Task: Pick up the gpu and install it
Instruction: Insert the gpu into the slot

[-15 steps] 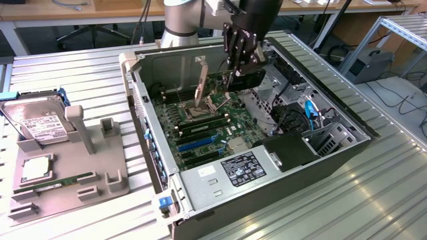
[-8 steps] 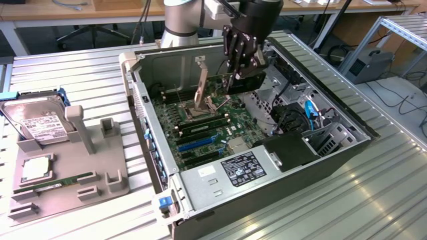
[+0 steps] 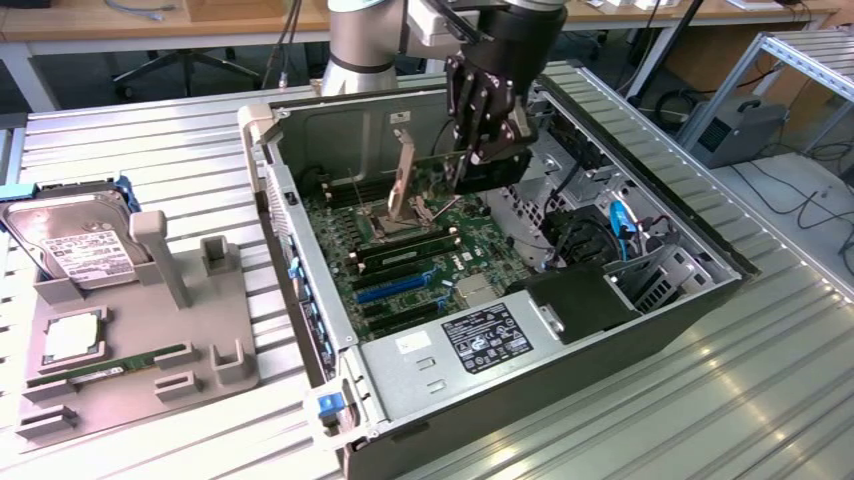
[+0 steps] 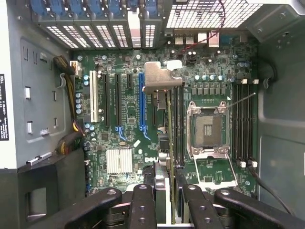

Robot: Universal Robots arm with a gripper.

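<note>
Gripper point(image 3: 483, 150) hangs over the open computer case point(image 3: 667, 300), clamped on the gpu point(image 3: 489, 170), which is held edge-down above the motherboard point(image 3: 414, 255), off the board, not seated in any slot as far as the exterior view shows.

Wrist view looks straight down the card: the gpu point(image 4: 169, 143) appears as a thin edge running between the fingers point(image 4: 143, 205), with its silver bracket point(image 4: 162, 76) at the far end, bent tab visible. The card edge lies between the blue expansion slot point(image 4: 141, 102) and the empty CPU socket point(image 4: 208, 129); which slot it lines up with I cannot tell. The heatsink point(image 4: 119, 161) and the RAM slots point(image 4: 244, 121) show here too.

Exterior view gives the surroundings: case lying open on a ribbed metal tabletop point(image 3: 160, 150), arm column point(image 3: 360, 45) behind it, power supply with label point(image 3: 487, 338) at the near end, black drive cage with blue cable point(image 3: 614, 225) toward the exterior view's right. On the exterior view's left sits a grey parts holder point(image 3: 134, 370) carrying a hard drive point(image 3: 74, 240), a CPU chip point(image 3: 74, 338) and a green RAM stick point(image 3: 134, 362). The socket lever point(image 3: 400, 185) stands raised.
</note>
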